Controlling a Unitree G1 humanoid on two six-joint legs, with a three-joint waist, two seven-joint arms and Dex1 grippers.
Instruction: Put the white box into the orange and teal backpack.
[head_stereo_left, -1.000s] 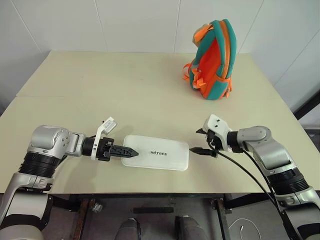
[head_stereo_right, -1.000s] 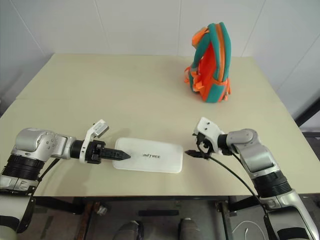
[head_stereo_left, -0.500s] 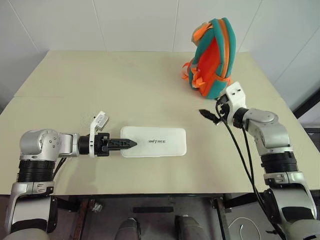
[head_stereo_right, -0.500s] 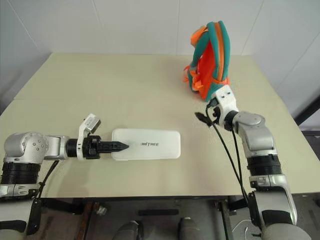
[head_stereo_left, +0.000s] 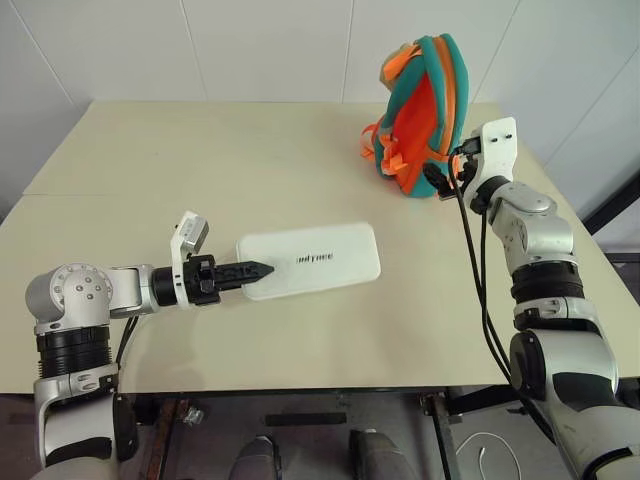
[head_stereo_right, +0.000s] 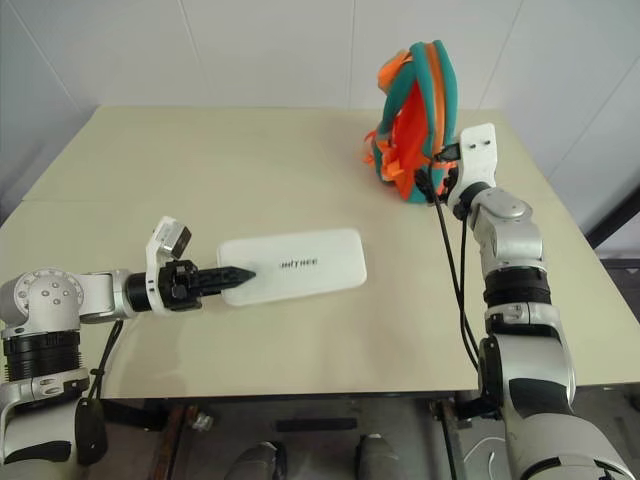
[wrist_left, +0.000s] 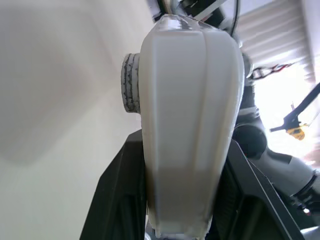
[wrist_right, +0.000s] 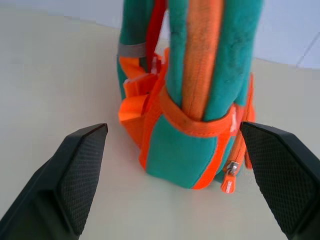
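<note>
While the left pincer (head_stereo_left: 262, 269) pinches the near short end of the flat white rectangular box with rounded corners and dark lettering (head_stereo_left: 310, 260), the left eye view shows that box stretching away from the pincer's 2 black fingers over the pale beige tabletop (head_stereo_left: 200, 170). The right pincer (head_stereo_left: 440, 176), its fingers spread wide, hangs at the far right of the tabletop just beside the small orange and teal padded fabric backpack (head_stereo_left: 425, 115), which stands upright with its orange straps toward the box.

In the right eye view the box (head_stereo_right: 295, 265) is well apart from the backpack (head_stereo_right: 415, 110), with bare tabletop between them.

In the left wrist view the box (wrist_left: 187, 125) is seen end-on, clamped between the 2 fingers (wrist_left: 117, 195) and reaching straight out from them.

In the right wrist view the backpack (wrist_right: 195, 100) stands straight ahead of the spread fingers (wrist_right: 75, 170), between their tips but beyond them, its base on the tabletop (wrist_right: 60, 90).
</note>
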